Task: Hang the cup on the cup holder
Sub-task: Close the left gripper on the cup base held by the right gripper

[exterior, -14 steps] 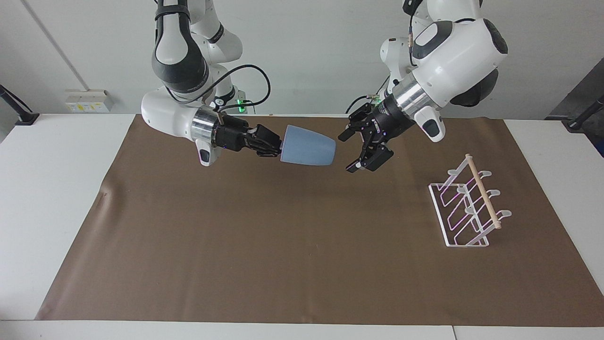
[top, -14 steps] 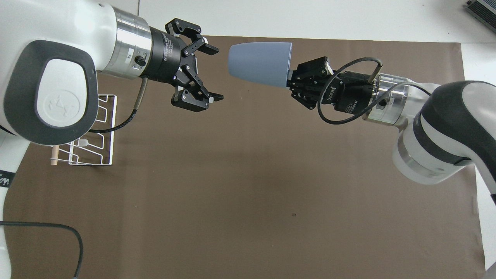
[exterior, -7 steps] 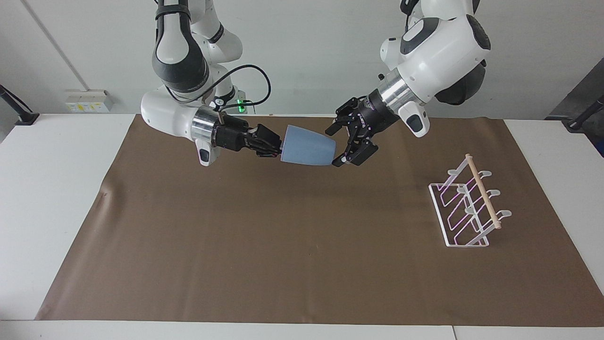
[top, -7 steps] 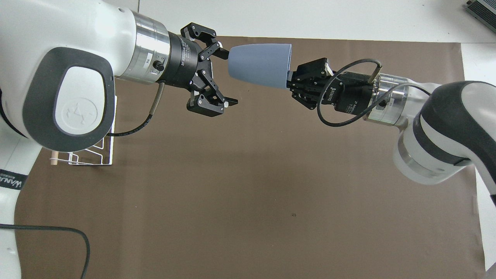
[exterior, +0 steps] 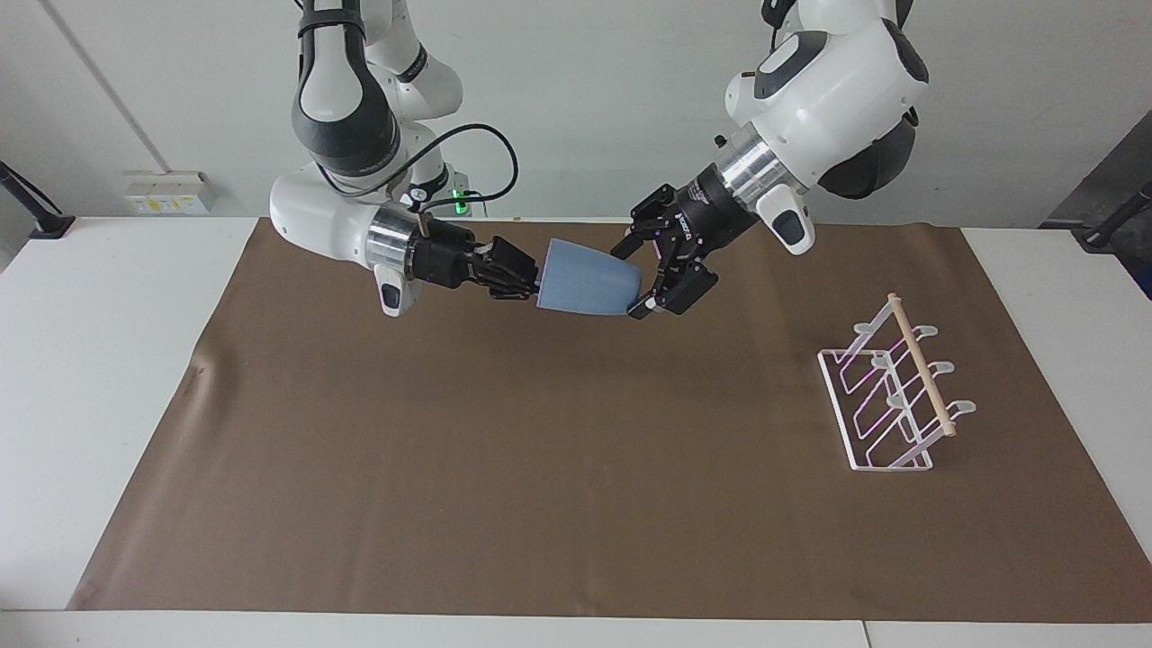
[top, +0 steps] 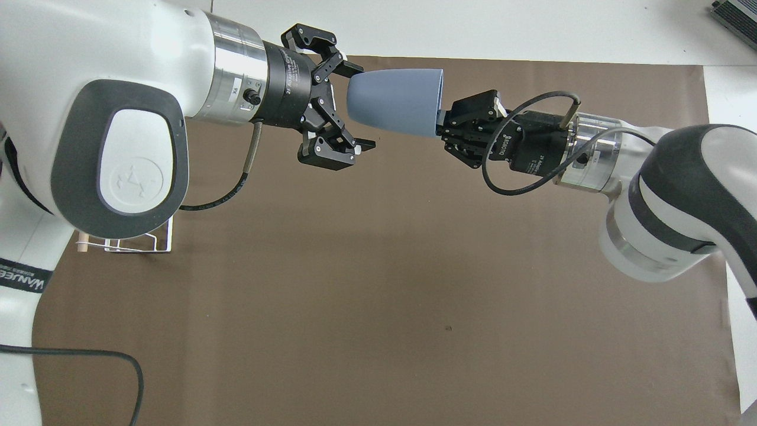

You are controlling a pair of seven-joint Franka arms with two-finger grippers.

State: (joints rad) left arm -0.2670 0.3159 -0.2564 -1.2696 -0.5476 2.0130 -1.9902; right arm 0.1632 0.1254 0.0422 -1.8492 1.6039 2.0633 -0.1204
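The light-blue cup (exterior: 585,283) (top: 393,102) hangs on its side in the air over the part of the brown mat near the robots. My right gripper (exterior: 531,281) (top: 440,121) is shut on its wide rim end. My left gripper (exterior: 634,281) (top: 362,106) is open, its two fingers standing on either side of the cup's narrow base end; I cannot tell whether they touch it. The white wire cup holder (exterior: 891,396) with its wooden dowel stands on the mat toward the left arm's end. In the overhead view only a corner of the cup holder (top: 142,244) shows under the left arm.
A brown mat (exterior: 540,486) covers most of the white table (exterior: 99,360). A black cable (top: 71,355) lies by the left arm's base. A black clamp (exterior: 36,216) stands at the table corner near the right arm.
My left gripper has moved in toward the cup, and its open fingers now straddle the narrow end. The right gripper has held the cup almost still.
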